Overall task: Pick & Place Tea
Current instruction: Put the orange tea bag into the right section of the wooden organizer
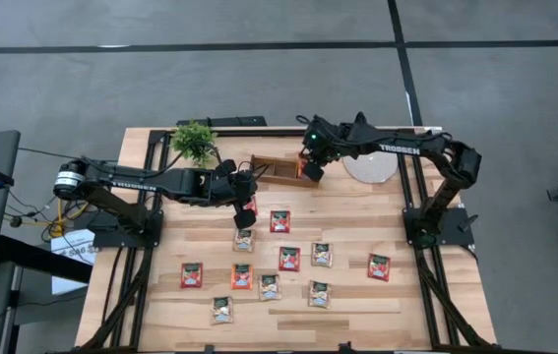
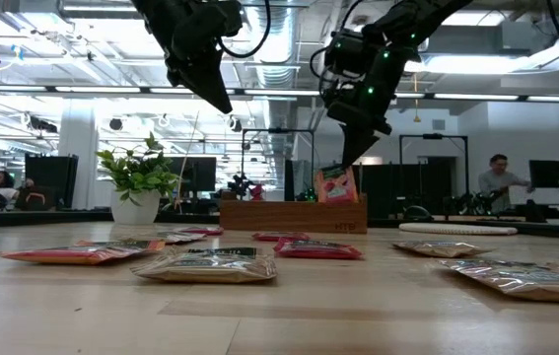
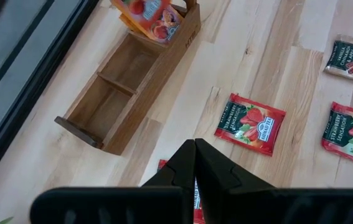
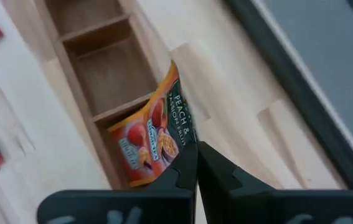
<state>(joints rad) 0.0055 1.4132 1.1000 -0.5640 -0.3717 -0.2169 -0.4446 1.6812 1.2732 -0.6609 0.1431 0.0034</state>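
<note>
Several tea sachets, red, orange and pale, lie flat on the wooden table, among them a red one [image 1: 279, 221] and a pale one [image 1: 321, 255]. The long brown tray [image 1: 274, 169] stands at the far middle. An orange sachet [image 4: 154, 134] stands in the tray's right end compartment, with my right gripper [image 4: 196, 146] shut on it from above. My left gripper [image 1: 245, 208] hangs shut and empty above the table, near the tray's left half. A red sachet [image 3: 162, 165] lies on the table beneath it. My right gripper pinches the orange sachet's upper edge [image 4: 183, 138] between its two fingertips. The fingers slant down from above and from the table's right. The sachet stands tilted below them, its lower end inside the tray's end compartment [image 2: 336, 187].
A small potted plant [image 1: 194, 143] stands at the far left, beside the tray's left end. A round pale disc [image 1: 372, 165] lies at the far right. The tray's other compartments [image 3: 111, 93] show bare wood. People sit in the room beyond the table.
</note>
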